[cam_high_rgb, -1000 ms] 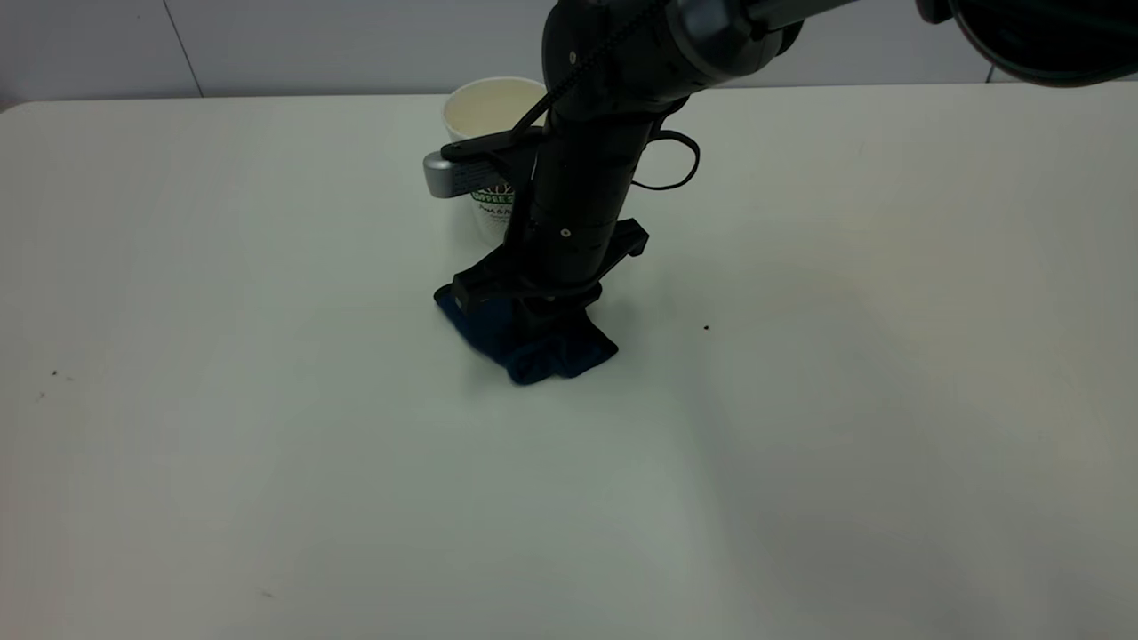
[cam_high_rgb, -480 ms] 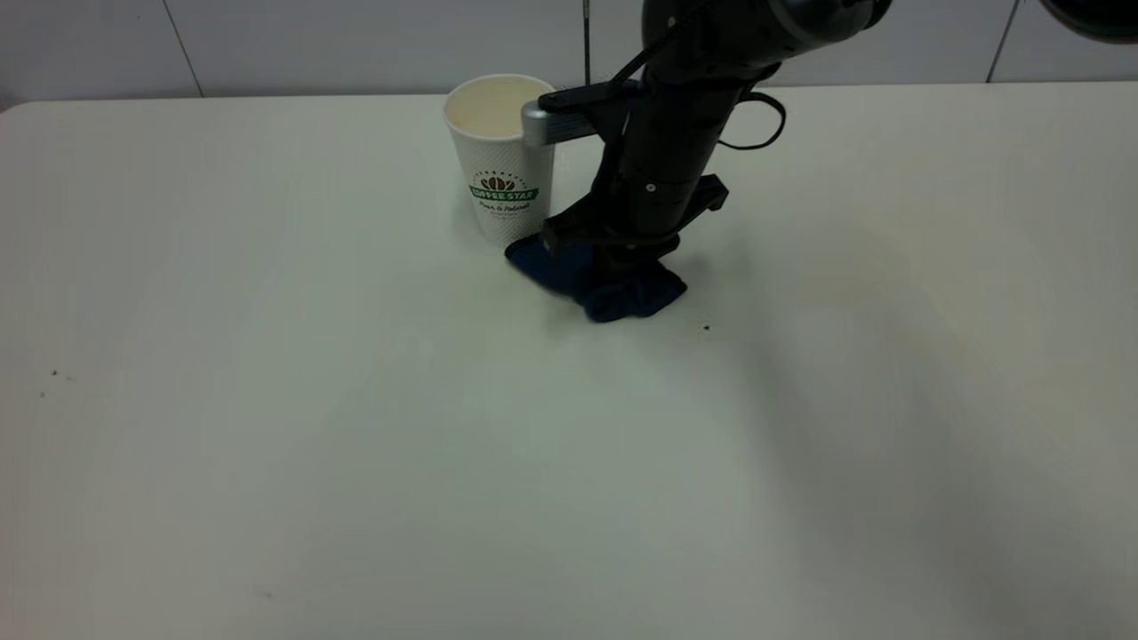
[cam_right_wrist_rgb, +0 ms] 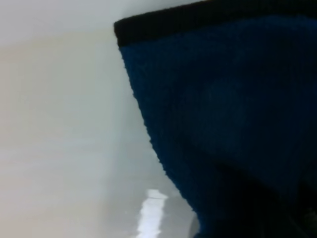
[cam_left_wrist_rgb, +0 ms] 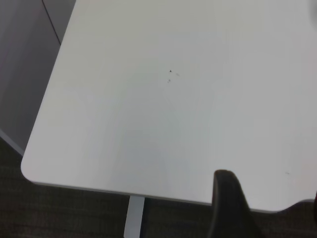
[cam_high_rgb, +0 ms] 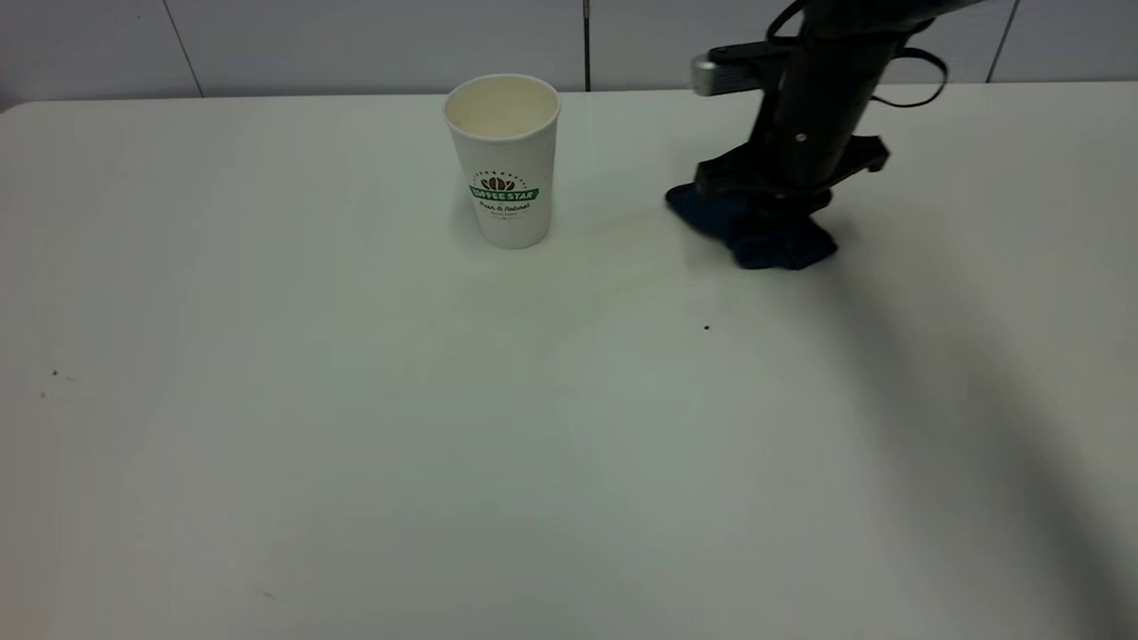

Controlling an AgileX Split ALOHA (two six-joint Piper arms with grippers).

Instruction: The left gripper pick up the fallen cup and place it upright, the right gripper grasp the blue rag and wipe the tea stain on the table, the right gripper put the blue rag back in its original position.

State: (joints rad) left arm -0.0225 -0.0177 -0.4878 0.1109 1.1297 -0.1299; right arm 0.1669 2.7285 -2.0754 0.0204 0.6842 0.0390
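Cup: the cup (cam_high_rgb: pixel 503 158) stands upright on the table (cam_high_rgb: pixel 356 427), mouth up and logo band facing the exterior camera; the setting-upright step looks done.

Stain: no brown puddle shows anywhere near the cup. Only a faint damp sheen runs from beside the cup toward the rag, so the wiping looks finished or nearly so. A tiny black speck (cam_high_rgb: pixel 707 327) sits nearer the camera than the cup; it is not the stain.

Rag: the blue rag (cam_high_rgb: pixel 757 231) lies bunched on the table, well to the right of the cup and apart from it, under the right gripper.

Right gripper: the right gripper (cam_high_rgb: pixel 772 206) points down onto the rag with its jaws closed on the cloth; the right wrist view is filled with blue fabric (cam_right_wrist_rgb: pixel 223 114) against the table.

Left gripper: out of the exterior view, parked far from the cup over a table corner; only one dark finger (cam_left_wrist_rgb: pixel 229 206) shows, so the jaws cannot be judged.

Left to do: judging by this, only returning the rag to its spot and releasing it.
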